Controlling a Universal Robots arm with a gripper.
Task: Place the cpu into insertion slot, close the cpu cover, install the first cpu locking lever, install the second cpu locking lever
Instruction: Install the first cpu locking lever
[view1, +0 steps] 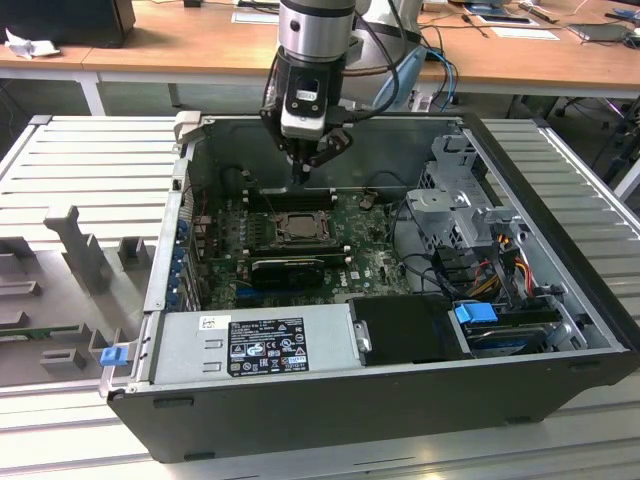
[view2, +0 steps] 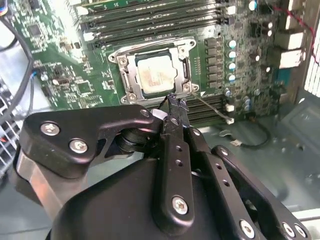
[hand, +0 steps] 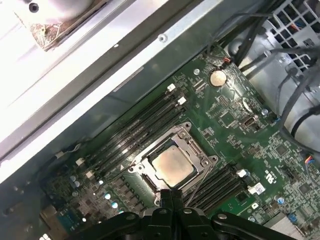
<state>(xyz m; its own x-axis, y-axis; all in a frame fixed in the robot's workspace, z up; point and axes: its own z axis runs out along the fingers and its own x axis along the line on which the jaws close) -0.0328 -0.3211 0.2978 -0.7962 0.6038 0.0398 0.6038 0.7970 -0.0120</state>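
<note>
The cpu (view2: 154, 75) lies flat in the insertion slot (view2: 186, 70), its pale metal face up, on the green board inside the open computer case. The silvery cpu cover (view2: 131, 70) lies closed around it, and the chip shows through its window. My gripper (view2: 175, 101) is shut with nothing visible between its fingers. Its tips hover at the socket's edge, beside a thin wire locking lever (view2: 212, 109) that angles away from the socket corner. In the first wrist view the gripper (hand: 172, 192) sits just off the cpu (hand: 172, 165). In the exterior view the gripper (view1: 302, 180) hangs above the socket (view1: 297, 227).
Rows of memory slots (view2: 150, 20) flank the socket. A long black finned card (view1: 288, 268) lies near it, a grey power supply (view1: 255, 345) at the front. A drive cage (view1: 455, 190) and cables (view1: 500, 260) fill the exterior view's right. Case walls (view1: 380, 135) enclose the board.
</note>
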